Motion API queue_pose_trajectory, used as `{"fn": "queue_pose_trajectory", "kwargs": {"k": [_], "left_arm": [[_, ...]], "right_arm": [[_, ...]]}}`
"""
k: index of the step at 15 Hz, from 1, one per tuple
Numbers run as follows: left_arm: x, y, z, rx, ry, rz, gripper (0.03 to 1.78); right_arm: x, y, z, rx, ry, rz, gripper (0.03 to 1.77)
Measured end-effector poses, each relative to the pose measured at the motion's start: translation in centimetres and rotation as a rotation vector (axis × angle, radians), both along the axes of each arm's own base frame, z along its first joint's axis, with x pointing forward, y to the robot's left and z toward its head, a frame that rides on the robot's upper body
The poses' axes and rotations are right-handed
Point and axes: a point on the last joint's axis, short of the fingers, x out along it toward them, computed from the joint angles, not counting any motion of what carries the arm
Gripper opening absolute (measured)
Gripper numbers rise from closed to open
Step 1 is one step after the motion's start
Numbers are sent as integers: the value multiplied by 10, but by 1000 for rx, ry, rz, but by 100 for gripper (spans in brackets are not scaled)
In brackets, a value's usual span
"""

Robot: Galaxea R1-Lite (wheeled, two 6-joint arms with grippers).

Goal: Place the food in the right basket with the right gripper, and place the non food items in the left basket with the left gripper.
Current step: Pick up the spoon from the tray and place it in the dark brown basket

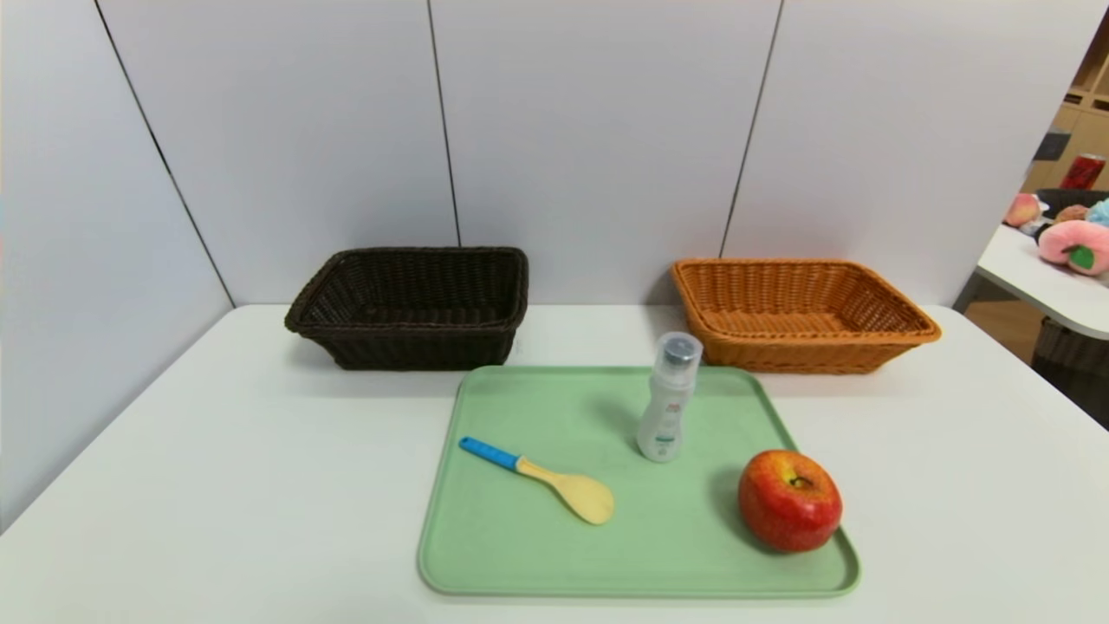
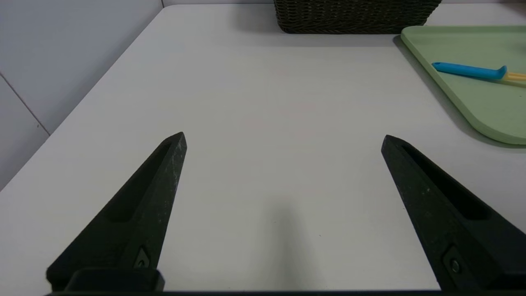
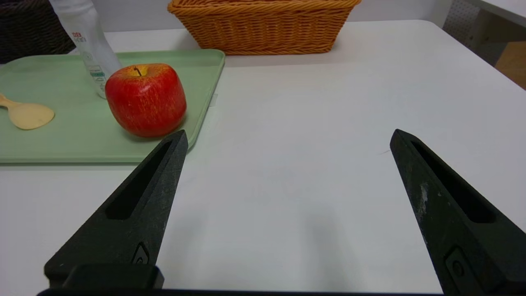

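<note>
Apple [image 1: 789, 501] near tray [image 1: 485, 555] right edge

Left hand [image 2: 283, 139] splayed wide; right hand [image 3: 287, 137] likewise, apparently level.

The head camera looks forward and down from above the near table edge, taking in the whole green tray [image 1: 520, 555] and both baskets at the far wall. Each wrist camera sits low over the table [image 2: 263, 123], facing far past its own spread fingers (left over the left side, right over the right). All three views share the tray; neither arm shows from above.
</note>
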Motion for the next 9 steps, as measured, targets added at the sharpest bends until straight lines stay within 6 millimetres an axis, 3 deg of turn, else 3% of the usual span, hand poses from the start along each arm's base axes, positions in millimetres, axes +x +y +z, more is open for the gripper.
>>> {"fn": "queue_pose_trajectory", "kwargs": {"k": [9], "left_arm": [[0, 0, 0, -3, -2, 1, 169]], "right_arm": [[0, 0, 0, 3, -1, -4, 170]]}}
